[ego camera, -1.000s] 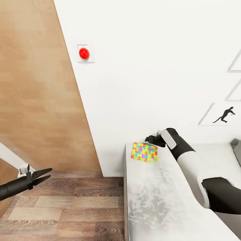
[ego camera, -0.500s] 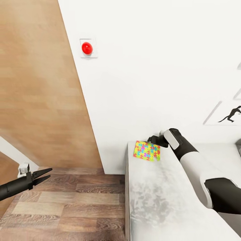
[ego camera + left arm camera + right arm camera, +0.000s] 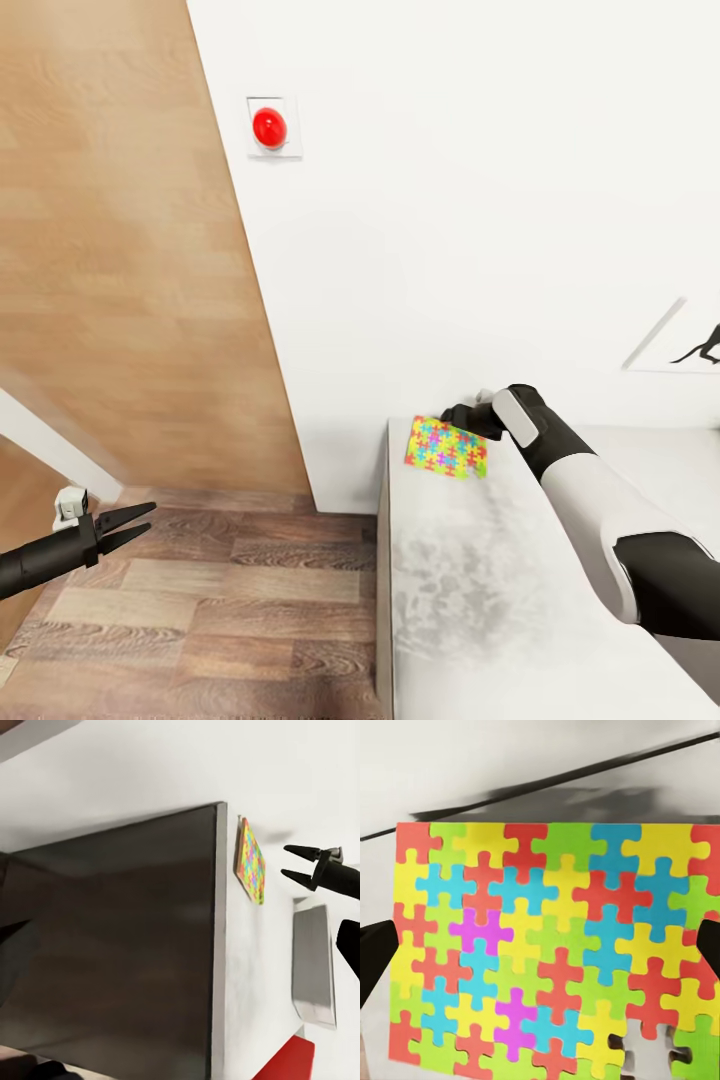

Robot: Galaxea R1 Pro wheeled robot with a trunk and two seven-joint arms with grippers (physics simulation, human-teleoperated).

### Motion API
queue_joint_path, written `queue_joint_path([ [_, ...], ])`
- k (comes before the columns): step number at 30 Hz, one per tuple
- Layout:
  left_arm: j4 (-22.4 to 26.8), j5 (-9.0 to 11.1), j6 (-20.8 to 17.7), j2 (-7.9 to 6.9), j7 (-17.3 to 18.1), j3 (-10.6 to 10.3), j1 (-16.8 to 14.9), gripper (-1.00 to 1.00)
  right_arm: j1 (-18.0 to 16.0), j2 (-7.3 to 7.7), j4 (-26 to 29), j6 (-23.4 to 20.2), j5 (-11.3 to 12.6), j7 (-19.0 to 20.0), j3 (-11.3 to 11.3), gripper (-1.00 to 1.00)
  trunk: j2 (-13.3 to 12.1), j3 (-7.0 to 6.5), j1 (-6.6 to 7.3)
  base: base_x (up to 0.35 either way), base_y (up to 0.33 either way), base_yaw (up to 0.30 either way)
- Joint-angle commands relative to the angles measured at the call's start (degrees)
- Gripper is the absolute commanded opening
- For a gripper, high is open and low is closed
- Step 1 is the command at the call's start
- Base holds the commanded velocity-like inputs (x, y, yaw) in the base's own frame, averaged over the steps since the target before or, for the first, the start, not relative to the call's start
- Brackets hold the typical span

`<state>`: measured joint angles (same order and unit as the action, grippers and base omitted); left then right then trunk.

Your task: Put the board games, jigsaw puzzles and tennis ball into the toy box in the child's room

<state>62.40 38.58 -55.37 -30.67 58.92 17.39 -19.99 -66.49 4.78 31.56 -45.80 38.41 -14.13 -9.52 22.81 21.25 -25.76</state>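
Multicoloured jigsaw puzzle (image 3: 446,447) lies at the desk's (image 3: 470,580) far left corner, straight ahead of your right gripper (image 3: 452,414), whose jaws stand spread, empty, short of it.

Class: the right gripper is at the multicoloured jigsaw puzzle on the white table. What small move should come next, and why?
Probably line up the open right gripper with the multicoloured jigsaw puzzle. Its open fingers do not yet flank the puzzle's two side edges, while it lies untouched near the corner of the white table.
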Motion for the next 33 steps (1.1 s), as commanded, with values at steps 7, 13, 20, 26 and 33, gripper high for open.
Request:
queue_joint_path([
  [7, 0.0, 0.0, -0.3, -0.02, 0.1, 0.1, 0.0, 1.0, 0.0, 2.1, 0.0, -0.1, 0.6, -0.4, -0.4, 1.0, 0.1, 0.75, -0.03, 0.0, 0.0, 0.069],
  [13, 0.0, 0.0, -0.3, -0.02, 0.1, 0.1, 0.0, 1.0, 0.1, 4.12, 0.0, 0.0, 0.6, -0.4, -0.4, 1.0, 0.1, 1.15, -0.03, 0.0, 0.0, 0.049],
  [20, 0.0, 0.0, -0.3, -0.01, 0.1, 0.0, 0.0, 1.0, 0.3, 4.65, 0.0, 0.2, 0.6, -0.5, -0.4, 1.0, 0.1, 1.23, -0.03, 0.0, 0.0, 0.009],
  [26, 0.0, 0.0, -0.3, -0.01, 0.1, 0.0, 0.0, 1.0, 0.3, 4.62, -0.1, 0.3, 0.6, -0.5, -0.5, 1.0, 0.1, 1.24, -0.03, 0.0, 0.0, 0.001],
  [33, 0.0, 0.0, -0.3, -0.01, 0.1, 0.0, 0.0, 1.0, 0.3, 4.59, -0.1, 0.4, 0.5, -0.5, -0.5, 1.0, 0.1, 1.24, -0.03, 0.0, 0.0, 0.0],
])
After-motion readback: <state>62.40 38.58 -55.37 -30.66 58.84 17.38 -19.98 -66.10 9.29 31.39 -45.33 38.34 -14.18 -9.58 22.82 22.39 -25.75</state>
